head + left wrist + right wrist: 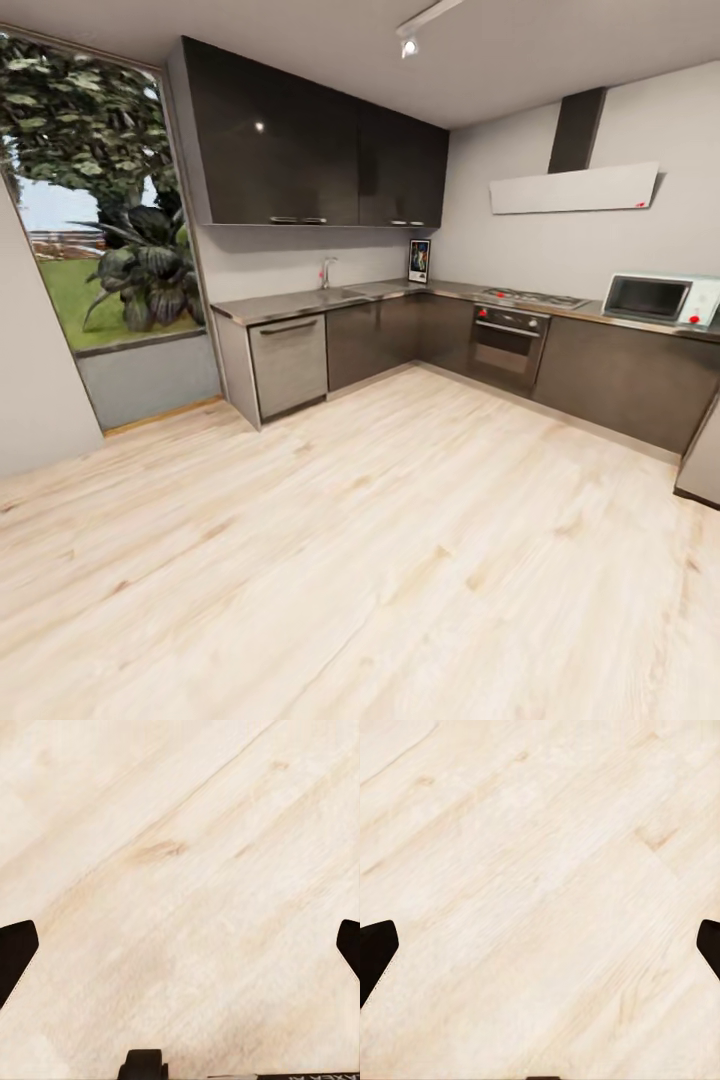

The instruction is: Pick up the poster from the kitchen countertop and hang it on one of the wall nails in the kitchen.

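I see a pale wood floor [400,560], matt and grained. The worktop [300,300] looks glossy grey. The wall cupboards [300,150] shine dark.

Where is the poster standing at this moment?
In the head view, the poster stands upright in the far corner of the kitchen countertop, against the wall, between the sink tap and the gas hob.

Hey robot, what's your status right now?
Both grippers open, empty, over wood floor. Poster upright on countertop corner. Path looks open.
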